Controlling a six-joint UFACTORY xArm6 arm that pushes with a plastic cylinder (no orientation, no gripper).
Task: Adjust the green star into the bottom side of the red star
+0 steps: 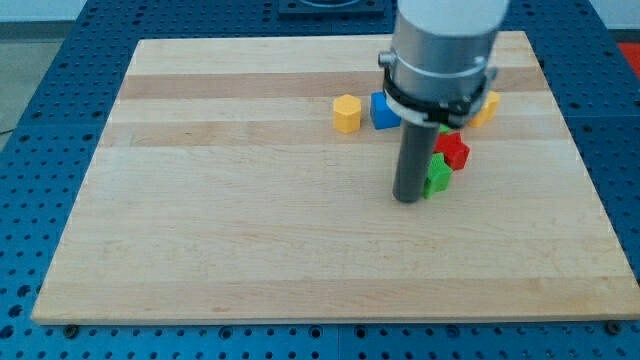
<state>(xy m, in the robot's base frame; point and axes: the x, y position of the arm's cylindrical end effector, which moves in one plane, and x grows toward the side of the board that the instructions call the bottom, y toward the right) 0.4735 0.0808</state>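
Note:
The green star (438, 175) lies on the wooden board (250, 200), right of the middle. The red star (455, 150) sits just above and to the right of it, and the two touch. My tip (407, 198) rests on the board against the green star's left side, slightly below its middle. The rod and the arm's grey body hide part of both stars' left edges.
A yellow hexagon block (346, 113) and a blue block (384, 110) stand left of the rod near the view's top. A yellow block (487, 106) shows partly behind the arm's body at the right.

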